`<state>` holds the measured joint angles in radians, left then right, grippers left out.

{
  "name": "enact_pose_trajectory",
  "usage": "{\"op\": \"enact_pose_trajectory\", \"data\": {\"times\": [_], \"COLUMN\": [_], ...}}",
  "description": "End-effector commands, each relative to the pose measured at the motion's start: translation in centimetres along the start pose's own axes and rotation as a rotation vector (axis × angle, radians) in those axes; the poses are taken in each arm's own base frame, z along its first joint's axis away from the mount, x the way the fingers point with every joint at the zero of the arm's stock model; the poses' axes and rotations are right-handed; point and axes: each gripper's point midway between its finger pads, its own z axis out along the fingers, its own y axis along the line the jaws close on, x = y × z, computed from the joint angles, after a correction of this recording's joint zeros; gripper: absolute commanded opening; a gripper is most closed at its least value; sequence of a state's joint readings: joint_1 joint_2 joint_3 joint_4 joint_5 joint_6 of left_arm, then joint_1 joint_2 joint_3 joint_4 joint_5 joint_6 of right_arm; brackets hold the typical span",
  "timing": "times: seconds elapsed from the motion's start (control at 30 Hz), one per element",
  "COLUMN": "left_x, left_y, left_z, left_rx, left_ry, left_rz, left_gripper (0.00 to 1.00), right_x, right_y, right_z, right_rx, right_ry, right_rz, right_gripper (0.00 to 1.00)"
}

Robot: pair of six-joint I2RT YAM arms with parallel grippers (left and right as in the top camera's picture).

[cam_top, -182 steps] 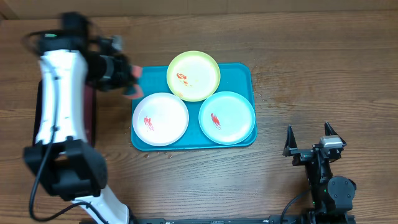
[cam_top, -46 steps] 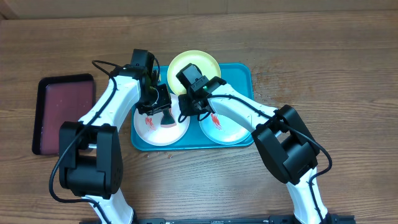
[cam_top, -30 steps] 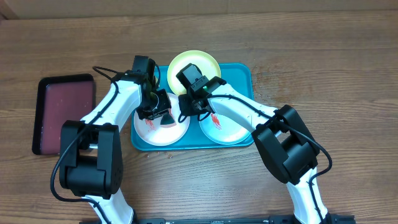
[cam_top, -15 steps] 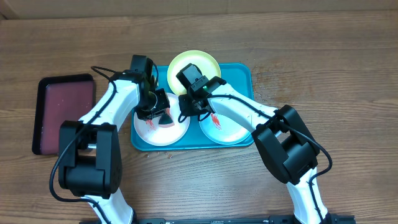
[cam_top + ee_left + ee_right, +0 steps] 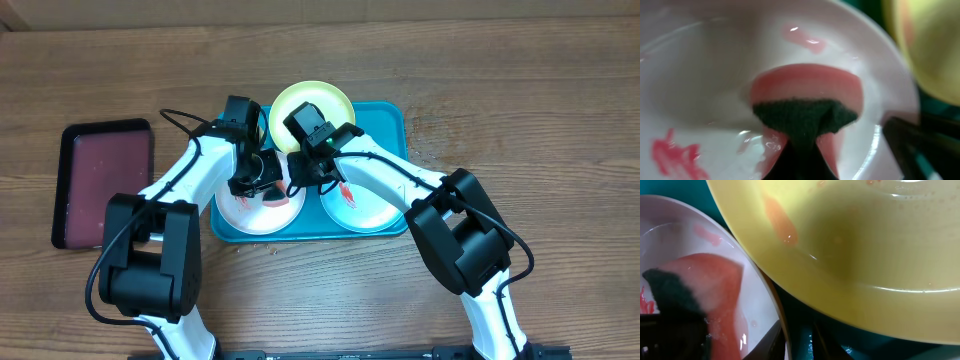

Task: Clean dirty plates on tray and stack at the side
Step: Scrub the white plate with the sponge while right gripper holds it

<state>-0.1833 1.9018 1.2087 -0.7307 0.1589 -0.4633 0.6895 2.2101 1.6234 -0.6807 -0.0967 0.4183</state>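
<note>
While you look down from overhead, the wooden worktop [image 5: 520,120] carries the blue tray [image 5: 388,125] near its middle. A smaller maroon tray [image 5: 105,180] lies well apart at the blue tray's 9 o'clock.

All three plates sit on the blue tray: the yellow-green plate [image 5: 318,98] at 12 o'clock, the white plate [image 5: 247,211] at 8 o'clock and the mint plate [image 5: 375,208] at 4 o'clock. From the right wrist you can see the yellow-green plate overlapping the white plate's rim.

Your left gripper [image 5: 265,183] is over the white plate, its arm coming in from 9 o'clock. It is pinching a sponge [image 5: 805,97], pink with a dark green scouring face, which is pressed onto the plate. Your right gripper [image 5: 303,178] sits at the white plate's 3 o'clock edge, partly open.

In the left wrist view a red smear [image 5: 677,157] lies on the white plate at the sponge's 8 o'clock, and a fainter pink streak [image 5: 805,40] at its 12 o'clock. The mint plate carries a red streak [image 5: 345,195], and the yellow-green plate an orange-red mark [image 5: 780,217].
</note>
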Motion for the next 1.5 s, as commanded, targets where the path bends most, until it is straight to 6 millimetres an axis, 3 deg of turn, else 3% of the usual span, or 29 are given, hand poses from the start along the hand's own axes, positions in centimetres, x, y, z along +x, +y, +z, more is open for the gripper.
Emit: {"op": "enact_pose_trajectory", "data": {"times": [0.0, 0.13, 0.2, 0.3, 0.4, 0.6, 0.67, 0.93, 1.07, 1.17, 1.3, 1.47], "left_x": [0.2, -0.4, -1.0, -2.2, -3.2, -2.7, -2.2, -0.6, -0.7, -1.6, -2.6, -3.0], "left_y": [6.3, 10.8, 11.9, 11.8, 9.5, 0.1, -1.7, -3.3, -1.9, 1.7, 7.1, 8.9], "left_z": [0.1, -2.1, -3.4, -5.0, -5.1, -2.9, -2.6, -0.2, 0.8, 1.3, 0.1, -1.7], "left_rx": [-0.287, -0.507, -0.572, -0.601, -0.487, 0.057, 0.154, 0.211, 0.15, -0.048, -0.355, -0.488], "left_ry": [-0.032, -0.062, -0.077, -0.106, -0.111, -0.011, 0.003, -0.001, -0.031, -0.093, -0.167, -0.176], "left_rz": [-0.039, -0.057, -0.06, -0.06, -0.067, 0.07, 0.088, 0.138, 0.137, 0.112, 0.059, 0.063], "left_gripper": [0.04, 0.04, 0.04, 0.04, 0.04, 0.04, 0.04, 0.04, 0.04, 0.04, 0.04, 0.04], "right_x": [-0.3, -0.2, -0.2, -0.3, -0.3, -0.3, -0.3, -0.4, -0.4, -0.3, -0.2, -0.2], "right_y": [-0.2, -0.3, -0.3, -0.2, -0.2, -0.2, -0.2, -0.1, -0.1, -0.2, -0.3, -0.3], "right_z": [0.4, 0.4, 0.4, 0.4, 0.4, 0.4, 0.4, 0.4, 0.4, 0.4, 0.4, 0.4], "right_rx": [0.018, 0.02, 0.019, 0.018, 0.018, 0.017, 0.016, 0.014, 0.014, 0.016, 0.019, 0.019], "right_ry": [-0.004, -0.001, -0.002, -0.004, -0.004, -0.004, -0.006, -0.011, -0.01, -0.007, -0.001, -0.001], "right_rz": [0.001, 0.001, 0.001, 0.001, 0.001, 0.001, 0.001, 0.001, 0.001, 0.001, 0.002, 0.002], "right_gripper": [0.2, 0.2, 0.2, 0.2, 0.2, 0.2, 0.2, 0.2, 0.2, 0.2, 0.2, 0.2]}}
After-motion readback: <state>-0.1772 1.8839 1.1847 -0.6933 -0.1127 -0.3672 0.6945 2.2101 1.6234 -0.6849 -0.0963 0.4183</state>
